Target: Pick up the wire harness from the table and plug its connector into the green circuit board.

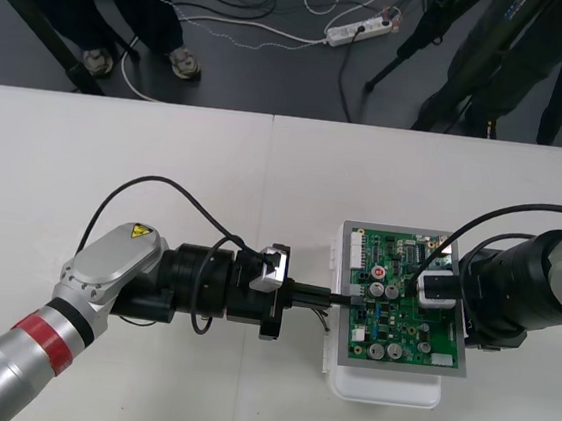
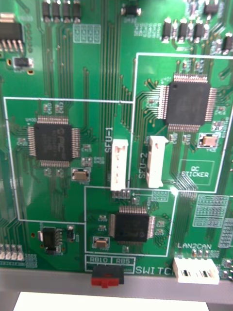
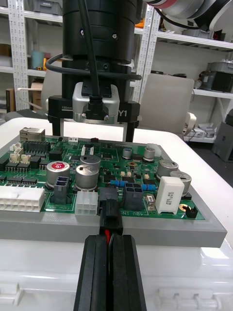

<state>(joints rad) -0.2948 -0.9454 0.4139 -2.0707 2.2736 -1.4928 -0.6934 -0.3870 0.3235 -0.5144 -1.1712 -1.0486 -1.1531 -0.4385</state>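
The green circuit board [image 1: 399,329] sits on its white base [image 1: 383,387] at the table's right. My left gripper [image 1: 344,300] reaches in from the left to the board's left edge. In the left wrist view, the left gripper [image 3: 109,238] is shut on the harness, with red and black wires [image 3: 106,233] between its fingers. The black plug [image 3: 109,214] meets a black socket [image 3: 108,196] at the board's edge; how deep it sits I cannot tell. My right gripper [image 1: 416,285] stands down at the board's right edge; across the board its fingers [image 3: 130,130] stand wide apart, open.
Tall capacitors [image 3: 88,170] and a white connector [image 3: 86,203] crowd the socket. A white relay block [image 3: 169,194] stands to its other side. Bare table [image 1: 166,158] stretches to the left and behind the board. Beyond the far edge, cables and a power strip [image 1: 358,30] lie on the floor.
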